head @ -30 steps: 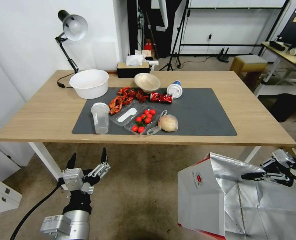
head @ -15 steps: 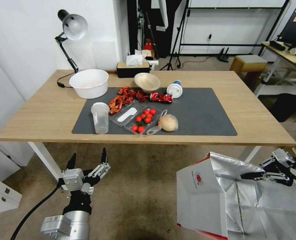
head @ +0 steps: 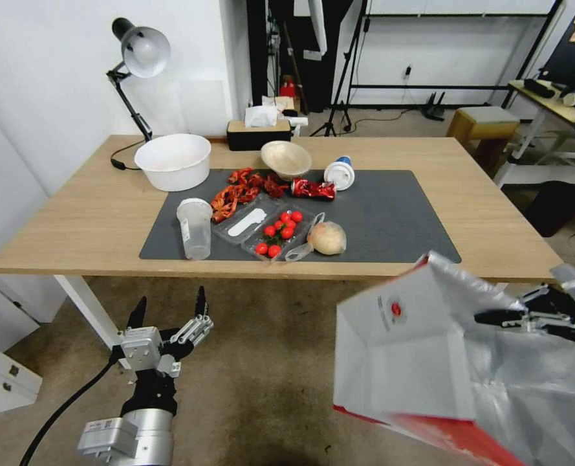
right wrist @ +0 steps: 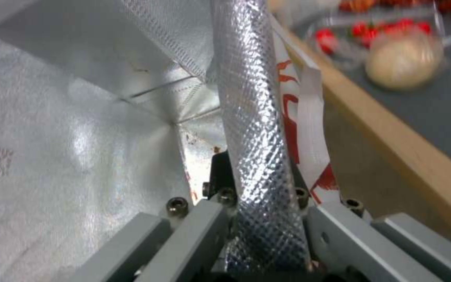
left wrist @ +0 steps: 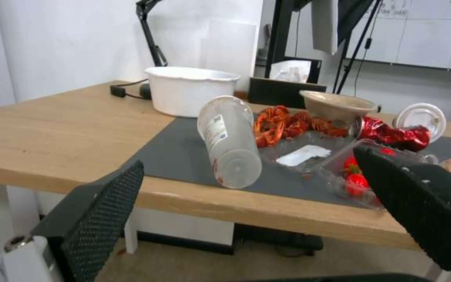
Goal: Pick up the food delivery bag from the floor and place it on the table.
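The table's right half lies bare (mat included); food clutter crowds centre-left.

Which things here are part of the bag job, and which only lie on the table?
Part of the job:
food delivery bag, its wall clamped by the right gripper
table

Lying about:
left gripper, idle and open, low before the table
white tub
plastic cup
tomatoes
bun
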